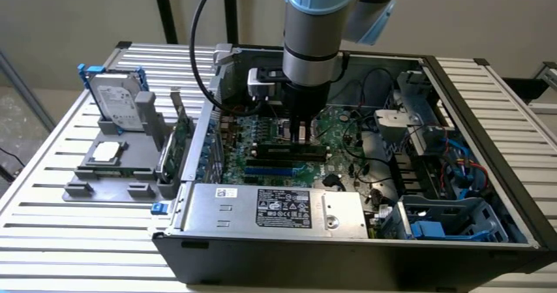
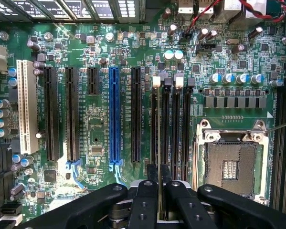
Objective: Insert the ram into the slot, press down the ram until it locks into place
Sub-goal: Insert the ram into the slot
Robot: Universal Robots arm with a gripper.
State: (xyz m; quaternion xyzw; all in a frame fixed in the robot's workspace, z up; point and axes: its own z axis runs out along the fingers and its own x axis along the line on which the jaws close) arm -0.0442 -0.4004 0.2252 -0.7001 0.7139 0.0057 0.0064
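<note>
My gripper [image 2: 159, 182] reaches down into the open computer case, low over the green motherboard [image 2: 100, 57]. It is shut on the ram [image 2: 159, 206], a thin stick seen edge-on as a pale strip between the two black fingers [image 2: 145, 200]. Right below it run several parallel black memory slots [image 2: 176, 129] with pale latch clips at their far ends. The ram's edge lines up along the slot [image 2: 164, 124] beside the outermost one; I cannot tell whether it is seated. In the exterior view the gripper [image 1: 301, 133] hangs just behind the slots [image 1: 287, 153].
A blue slot [image 2: 114, 114], black expansion slots and a white slot [image 2: 22, 109] flank the memory bank; the silver processor socket [image 2: 231, 167] lies on the other side. The power supply [image 1: 278, 209], a drive cage [image 1: 452, 221] and cables crowd the case. A grey fixture [image 1: 109, 169] holds a hard drive [image 1: 117, 104].
</note>
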